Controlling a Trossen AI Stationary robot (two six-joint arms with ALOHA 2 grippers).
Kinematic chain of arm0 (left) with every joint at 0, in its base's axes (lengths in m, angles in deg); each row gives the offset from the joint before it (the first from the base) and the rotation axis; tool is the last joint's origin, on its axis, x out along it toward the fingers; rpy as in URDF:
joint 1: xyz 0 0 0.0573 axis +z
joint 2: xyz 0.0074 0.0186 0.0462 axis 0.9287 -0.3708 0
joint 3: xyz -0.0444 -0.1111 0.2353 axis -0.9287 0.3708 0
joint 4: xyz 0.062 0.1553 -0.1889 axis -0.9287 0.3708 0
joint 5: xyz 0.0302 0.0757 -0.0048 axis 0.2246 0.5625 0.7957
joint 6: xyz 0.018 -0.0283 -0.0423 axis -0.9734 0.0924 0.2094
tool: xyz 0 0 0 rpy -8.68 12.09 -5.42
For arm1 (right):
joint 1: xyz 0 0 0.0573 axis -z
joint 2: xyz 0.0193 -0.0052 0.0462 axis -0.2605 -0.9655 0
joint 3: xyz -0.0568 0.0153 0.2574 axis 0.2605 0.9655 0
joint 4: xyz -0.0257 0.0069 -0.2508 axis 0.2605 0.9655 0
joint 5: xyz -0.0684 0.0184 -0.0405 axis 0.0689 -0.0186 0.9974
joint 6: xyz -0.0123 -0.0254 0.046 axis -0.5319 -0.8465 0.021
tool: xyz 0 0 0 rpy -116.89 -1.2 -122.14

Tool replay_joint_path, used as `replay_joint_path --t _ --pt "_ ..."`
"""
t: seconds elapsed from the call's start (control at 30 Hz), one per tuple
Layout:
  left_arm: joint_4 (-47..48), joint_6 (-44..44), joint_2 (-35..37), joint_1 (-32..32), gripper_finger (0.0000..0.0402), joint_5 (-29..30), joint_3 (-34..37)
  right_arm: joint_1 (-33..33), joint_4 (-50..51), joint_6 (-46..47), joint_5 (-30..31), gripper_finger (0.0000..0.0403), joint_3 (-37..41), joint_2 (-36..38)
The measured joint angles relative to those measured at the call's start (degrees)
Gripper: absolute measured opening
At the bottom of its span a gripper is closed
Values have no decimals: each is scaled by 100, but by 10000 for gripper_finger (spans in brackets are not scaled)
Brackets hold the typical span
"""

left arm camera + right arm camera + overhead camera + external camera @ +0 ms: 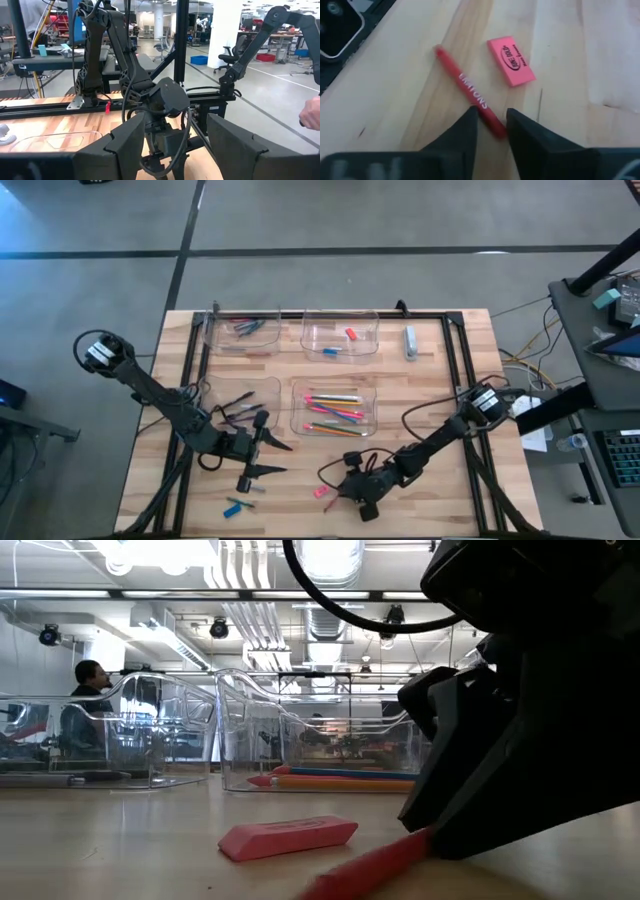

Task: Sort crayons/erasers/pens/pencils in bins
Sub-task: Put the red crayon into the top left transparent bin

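High view: right gripper (352, 492) is low over the table's near edge, at a red crayon (335, 500) and a pink eraser (321, 491) lying just beside each other. Left gripper (262, 445) hangs near the front-left bin (272, 386), jaws apart, nothing in them. Counts: four bins; the back-left one holds a few mostly blue/teal crayons, the back-middle one a red eraser and a blue piece, the front-middle one roughly six pencils (335, 412), too overlapped to be sure. One blue eraser and one green/teal crayon (238, 504) are loose near the front-left edge. A pale oblong item (410, 341) sits outside the bins.

Low view: the eraser (288, 836) lies flat, and the crayon (365, 867) runs under the dark gripper body. Risk: the eraser is close, so a sideways drag could nudge it.

Left wrist view: own fingers (127, 142) are spread wide and empty; the other arm is ahead.

Right wrist view: the fingers (525, 127) straddle one end of the crayon (467, 92), narrowly apart; whether they pinch it I cannot tell. One crayon and one eraser (511, 60) here, apart. Risk: the grip sits at the tip, not the middle, so the crayon could pivot, roll out or droop on lifting.
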Motion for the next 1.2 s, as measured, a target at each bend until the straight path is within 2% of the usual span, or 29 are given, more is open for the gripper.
replay_joint_path --t 0.17,0.27,0.63,0.9,1.2 --pt "4 3 0 1 199 0 7 2 39 -86 -254 42 -33 14" --pt "7 3 0 4 199 0 7 11 86 -98 -452 19 -33 57" --pt "99 10 0 2 199 0 9 -156 639 -185 -508 15 24 580" --pt "302 25 -42 2 199 0 11 -379 850 -105 545 14 18 1141" --pt "253 3 -811 138 199 -7 -176 -435 892 -14 1647 13 13 1454"
